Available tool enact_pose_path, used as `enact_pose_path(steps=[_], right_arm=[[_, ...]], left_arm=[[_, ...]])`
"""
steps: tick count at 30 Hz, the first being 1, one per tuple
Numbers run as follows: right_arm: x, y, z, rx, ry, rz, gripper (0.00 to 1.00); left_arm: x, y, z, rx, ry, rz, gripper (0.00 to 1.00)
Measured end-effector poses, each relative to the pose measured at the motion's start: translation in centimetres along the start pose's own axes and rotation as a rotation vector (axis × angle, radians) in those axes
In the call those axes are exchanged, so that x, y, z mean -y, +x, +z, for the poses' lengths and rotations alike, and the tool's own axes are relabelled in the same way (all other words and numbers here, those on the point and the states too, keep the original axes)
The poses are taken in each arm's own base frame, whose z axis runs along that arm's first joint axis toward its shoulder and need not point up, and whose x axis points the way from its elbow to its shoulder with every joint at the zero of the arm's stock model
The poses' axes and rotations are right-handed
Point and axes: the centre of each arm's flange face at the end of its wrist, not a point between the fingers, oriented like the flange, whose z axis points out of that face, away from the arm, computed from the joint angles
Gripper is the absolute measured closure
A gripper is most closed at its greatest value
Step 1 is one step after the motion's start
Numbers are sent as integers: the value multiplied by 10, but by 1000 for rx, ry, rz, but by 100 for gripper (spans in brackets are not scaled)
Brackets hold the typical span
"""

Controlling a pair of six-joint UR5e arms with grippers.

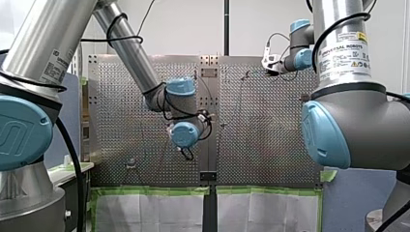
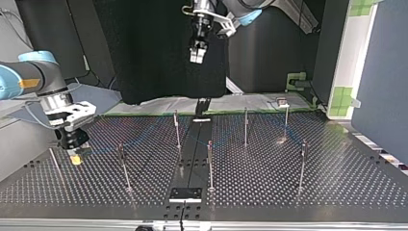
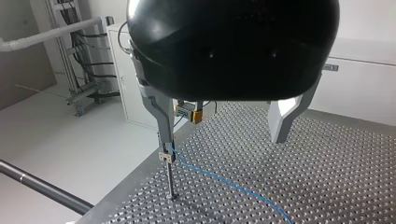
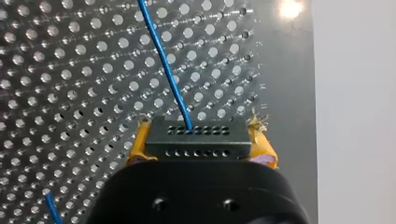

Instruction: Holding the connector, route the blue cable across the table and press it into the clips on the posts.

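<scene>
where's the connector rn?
The connector is clamped in my right gripper, between its yellow pads, low over the table at the top view's left, blue cable running out of it.

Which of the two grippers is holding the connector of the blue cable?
My right gripper: its yellow pads clamp the black connector, from which the blue cable leaves. My left gripper is open and empty.

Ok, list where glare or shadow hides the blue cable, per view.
Right wrist view: a glare spot on the table, clear of the blue cable, which shows plainly leaving the connector. Top view: dark table, cable faint. Front view: shimmering table, cable barely traceable. Left wrist view: evenly lit, cable plain.
</scene>
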Motion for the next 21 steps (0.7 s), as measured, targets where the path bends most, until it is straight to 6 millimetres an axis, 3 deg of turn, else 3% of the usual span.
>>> enact_pose_path(steps=[14,21], right_arm=[[2,-1,0,1,2,0,100],[2,0,0,1,2,-1,100]], left_arm=[[-38,10,-45,-78,-27,60,0],[-42,11,-50,-88,-30,67,0]])
